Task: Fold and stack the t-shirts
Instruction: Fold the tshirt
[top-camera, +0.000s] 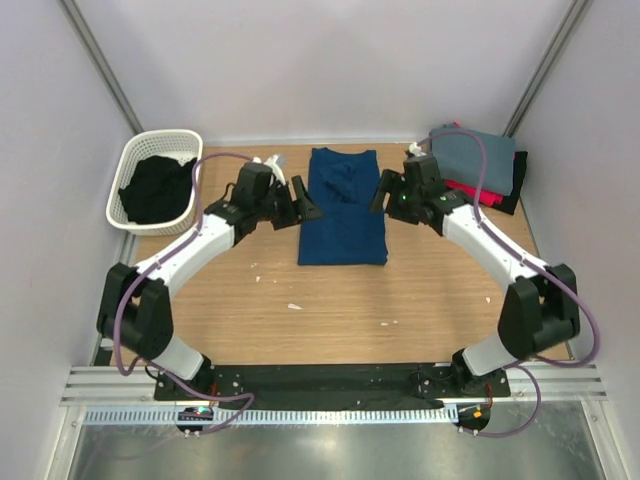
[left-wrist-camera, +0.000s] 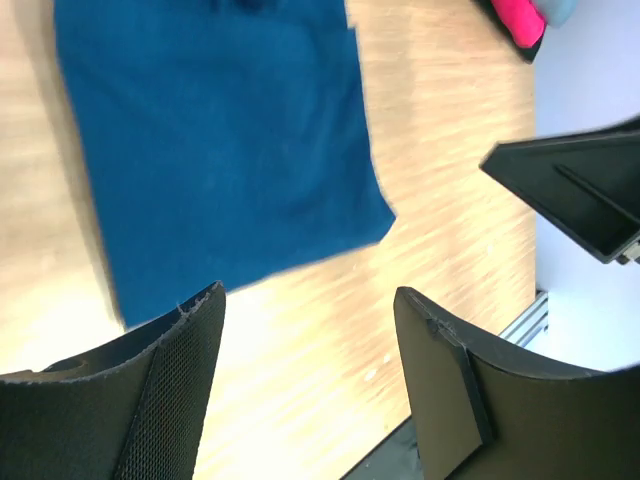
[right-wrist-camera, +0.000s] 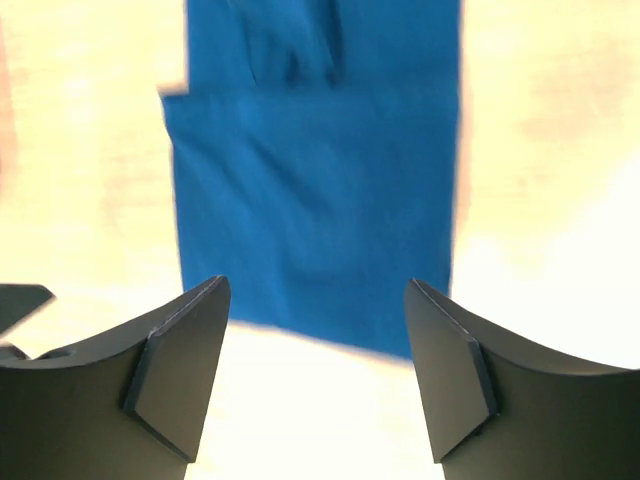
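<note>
Blue t-shirt (top-camera: 343, 215) below both jaws

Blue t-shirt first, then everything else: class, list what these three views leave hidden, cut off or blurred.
1. Blue t-shirt: folded, so any print is hidden in the top view; blurred in both wrist views, cut by the top edge.
2. Folded stack: grey top shirt mostly hides the lower ones.
3. Black cloth in the basket: crumpled, garment type unclear.
</note>
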